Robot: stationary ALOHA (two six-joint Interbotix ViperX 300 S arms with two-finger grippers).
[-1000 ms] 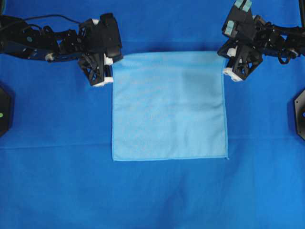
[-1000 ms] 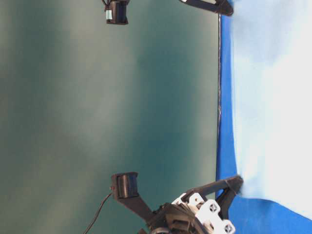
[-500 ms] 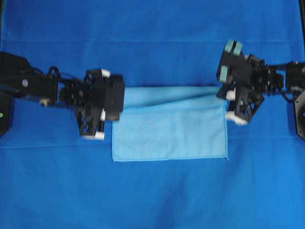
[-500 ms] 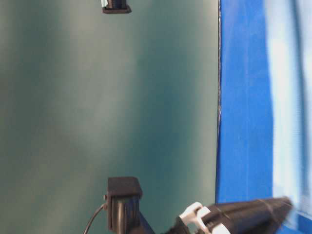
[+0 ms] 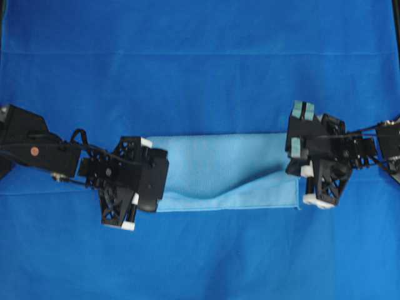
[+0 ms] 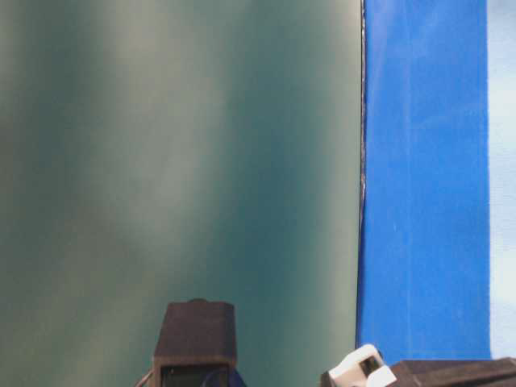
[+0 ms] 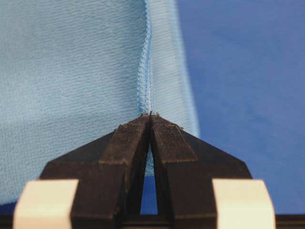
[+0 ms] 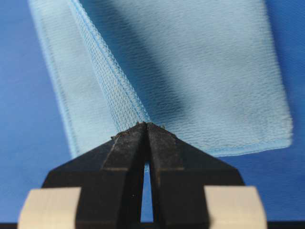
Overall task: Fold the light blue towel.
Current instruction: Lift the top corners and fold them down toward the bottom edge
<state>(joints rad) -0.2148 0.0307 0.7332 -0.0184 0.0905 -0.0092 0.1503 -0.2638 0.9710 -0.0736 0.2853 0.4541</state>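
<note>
The light blue towel (image 5: 225, 169) lies doubled over on the royal-blue table covering (image 5: 200, 75). Its upper layer sags in the middle and stops short of the near hem. My left gripper (image 5: 161, 182) is shut on the towel's left corner. In the left wrist view the gripper (image 7: 150, 116) pinches the stitched hem of the towel (image 7: 71, 71). My right gripper (image 5: 299, 176) is shut on the towel's right corner. In the right wrist view the gripper (image 8: 146, 125) clamps the hem of the towel (image 8: 200, 71). The towel shows as a pale strip in the table-level view (image 6: 501, 161).
The royal-blue covering spreads all round the towel and has a crease line (image 5: 200, 52) far behind it. A dark green wall (image 6: 177, 161) fills the table-level view. Black arm bases sit at the left edge (image 5: 5, 156) and right edge (image 5: 394, 140).
Both grippers have carried the towel's far corners toward the near edge, folding the towel over itself. The visible towel has shrunk from a full square to a narrow band.
</note>
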